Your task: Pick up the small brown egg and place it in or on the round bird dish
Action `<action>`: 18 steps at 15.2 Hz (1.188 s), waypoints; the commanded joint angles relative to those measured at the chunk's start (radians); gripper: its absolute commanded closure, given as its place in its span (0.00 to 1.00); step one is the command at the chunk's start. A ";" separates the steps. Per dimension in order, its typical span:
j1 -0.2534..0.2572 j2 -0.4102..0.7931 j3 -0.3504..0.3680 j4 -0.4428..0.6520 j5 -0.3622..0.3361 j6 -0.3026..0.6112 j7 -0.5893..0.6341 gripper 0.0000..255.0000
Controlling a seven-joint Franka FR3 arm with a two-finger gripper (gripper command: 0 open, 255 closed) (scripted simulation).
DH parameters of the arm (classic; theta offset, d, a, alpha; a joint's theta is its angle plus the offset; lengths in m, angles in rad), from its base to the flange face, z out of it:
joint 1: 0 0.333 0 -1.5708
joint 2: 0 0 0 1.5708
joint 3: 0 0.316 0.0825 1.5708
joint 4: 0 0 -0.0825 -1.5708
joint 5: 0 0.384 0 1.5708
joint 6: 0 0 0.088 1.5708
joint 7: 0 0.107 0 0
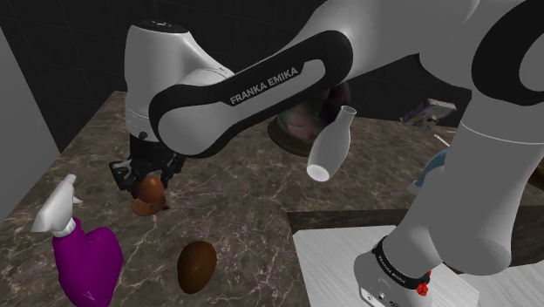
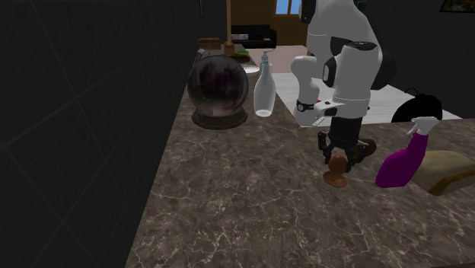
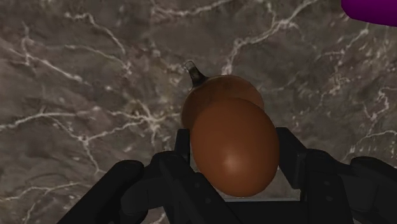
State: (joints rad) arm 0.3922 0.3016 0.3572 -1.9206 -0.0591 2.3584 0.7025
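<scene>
A purple spray bottle (image 1: 83, 262) stood near the claw (image 1: 150, 177). The black claw was clamped on the small brown egg (image 1: 153, 187), just above the round bird dish (image 1: 144, 208) directly beneath it. Pick-up looked done; lowering and release remained. A larger brown egg (image 1: 197, 265) lay on the claw's other side.

You have the brown egg (image 3: 234, 149) in the middle of the frame, clasped between the two black fingers (image 3: 287, 156) of the gripper (image 3: 234, 154), one on each side. Just beyond the egg, and partly hidden by it, you see a round brown dish (image 3: 219, 88) with a small pointed tip. Under both lies a dark, white-veined counter (image 3: 76, 95). A purple object (image 3: 375, 9) cuts into one corner.
</scene>
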 commanded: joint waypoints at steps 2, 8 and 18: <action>0.000 0.000 0.000 0.000 0.000 0.000 0.000 0.00; -0.005 -0.023 0.004 0.004 0.010 -0.026 -0.007 0.00; -0.018 -0.081 0.011 0.024 0.038 -0.101 -0.024 0.00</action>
State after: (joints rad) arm 0.3747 0.2205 0.3679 -1.8965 -0.0216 2.2578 0.6782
